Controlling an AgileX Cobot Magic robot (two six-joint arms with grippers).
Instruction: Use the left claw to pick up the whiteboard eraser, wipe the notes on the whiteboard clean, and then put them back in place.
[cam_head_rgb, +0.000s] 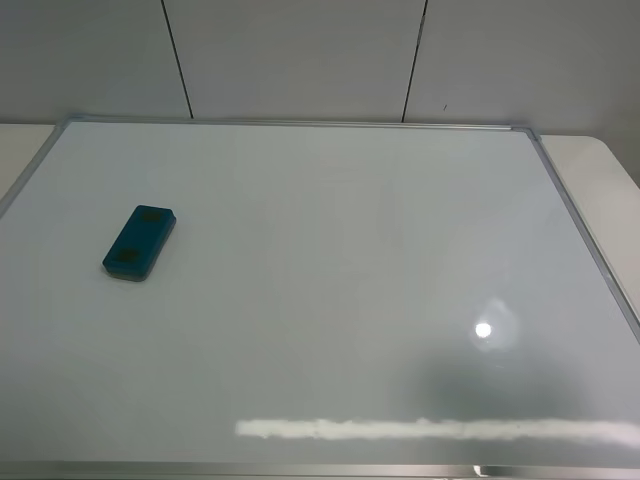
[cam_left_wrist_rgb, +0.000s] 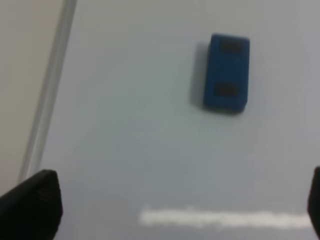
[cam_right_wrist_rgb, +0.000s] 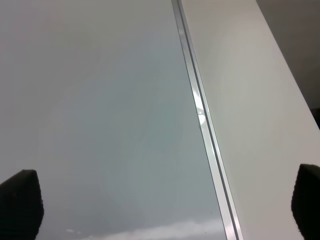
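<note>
The teal-blue whiteboard eraser (cam_head_rgb: 140, 242) lies flat on the left part of the whiteboard (cam_head_rgb: 350, 250), with two dark patches on top. No marker notes show on the board in any view. Neither arm shows in the exterior high view. In the left wrist view the left claw (cam_left_wrist_rgb: 172, 212) is open and empty, its black fingertips (cam_left_wrist_rgb: 31, 207) wide apart, and it hovers above the board at a distance from the eraser (cam_left_wrist_rgb: 227, 72). In the right wrist view the right gripper (cam_right_wrist_rgb: 162, 205) is open and empty over the board's right edge.
The board's silver frame (cam_left_wrist_rgb: 50, 90) runs beside the eraser on the left and shows along the right edge (cam_right_wrist_rgb: 200, 110). A pale tabletop (cam_right_wrist_rgb: 250, 100) lies beyond the frame. A panelled wall (cam_head_rgb: 300, 60) stands behind. Light glare streaks the board's front (cam_head_rgb: 430, 430).
</note>
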